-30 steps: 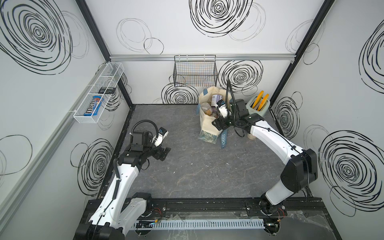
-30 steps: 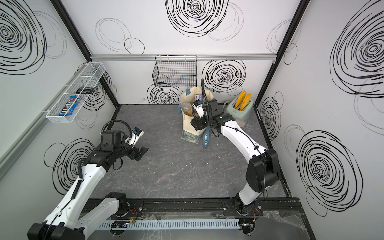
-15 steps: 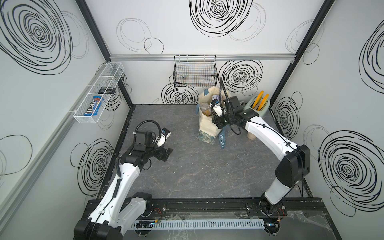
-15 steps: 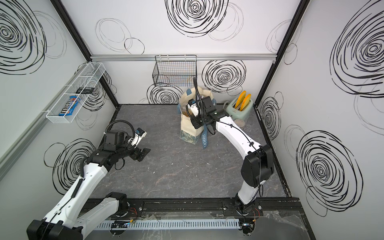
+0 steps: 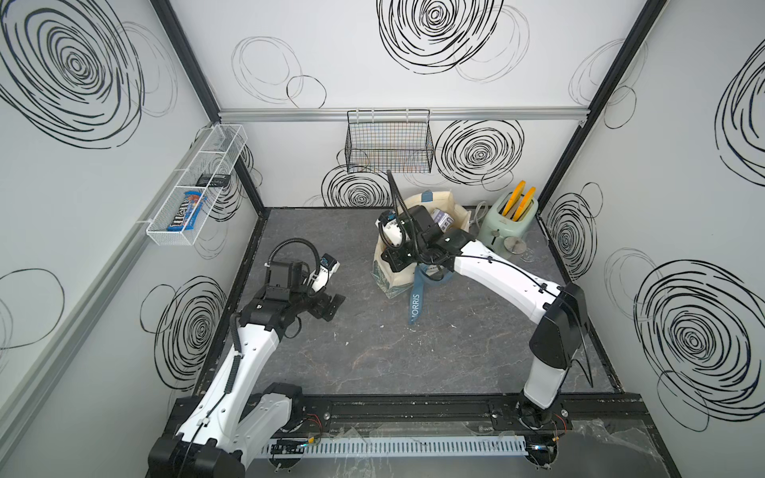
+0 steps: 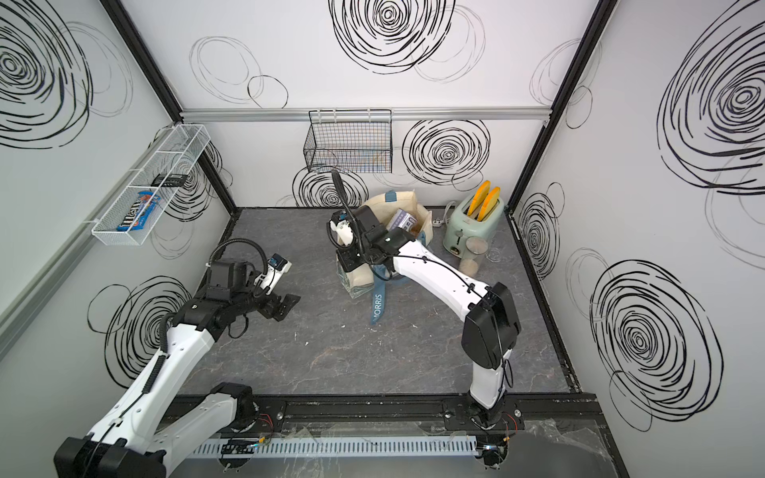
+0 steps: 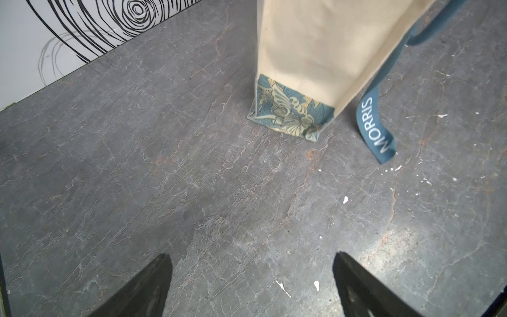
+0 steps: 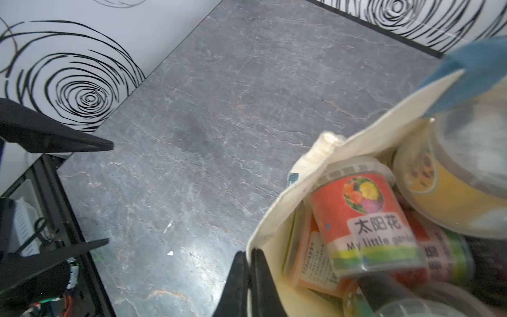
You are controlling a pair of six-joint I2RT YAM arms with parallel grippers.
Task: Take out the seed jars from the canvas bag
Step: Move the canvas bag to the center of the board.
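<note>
Two black fingers of the left gripper point(image 7: 251, 254) stand spread wide above the bare grey table point(image 7: 137, 178), holding nothing. Beyond them the blue MORRIS strap point(image 7: 374, 126) trails forward onto the table from the canvas bag point(image 7: 315, 41). The bag stands upright toward the back of the table, long axis vertical and mouth up, with its green patterned band point(image 7: 290, 112) at its foot.

The right gripper point(image 8: 249, 251) is at the bag's top edge, its fingers pressed together with the cream rim pinched between them. Inside, the seed jars point(image 8: 444, 255) lie piled. A red-labelled jar point(image 8: 367, 219) rests on its side, label up, with its clear lid toward the rim. A yellow-labelled jar point(image 8: 450, 197) lies just beside it. The jars lower down are blurred and cut off by the frame, so their number cannot be told.

In both top views the right arm covers most of the bag's mouth. Just beside the bag, near the back corner, stands a mint toaster point(image 5: 511, 219).
</note>
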